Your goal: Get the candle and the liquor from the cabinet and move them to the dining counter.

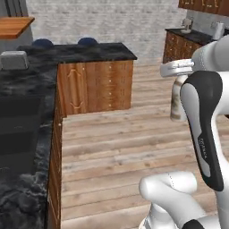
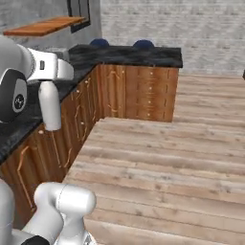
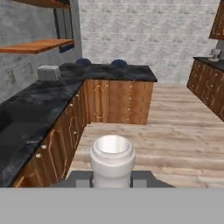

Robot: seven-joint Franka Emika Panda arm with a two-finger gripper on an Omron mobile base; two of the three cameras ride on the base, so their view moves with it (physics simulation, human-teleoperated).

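My gripper (image 3: pixel 112 180) is shut on the liquor (image 3: pixel 112 159), a pale grey-white bottle seen end-on between the fingertips. The liquor (image 1: pixel 178 102) hangs upright under the hand (image 1: pixel 177 68) above the wooden floor, and it appears as the same bottle (image 2: pixel 50 109) in the right base view, beside the wall counter. The dining counter (image 1: pixel 91 52) (image 2: pixel 139 56) (image 3: pixel 124 72), black marble on a brown base, stands ahead with blue stools behind it. The cabinet shelf (image 1: pixel 13 26) (image 2: pixel 45 26) (image 3: pixel 37 45) is at the upper left. The candle is out of view.
A long black wall counter (image 1: pixel 27 134) (image 3: pixel 30 109) runs along the left, with a silver toaster (image 1: pixel 14 60) (image 3: pixel 48 72) on it. Another dark counter (image 1: pixel 188 38) stands at the far right. Open wooden floor (image 2: pixel 158 158) lies between them.
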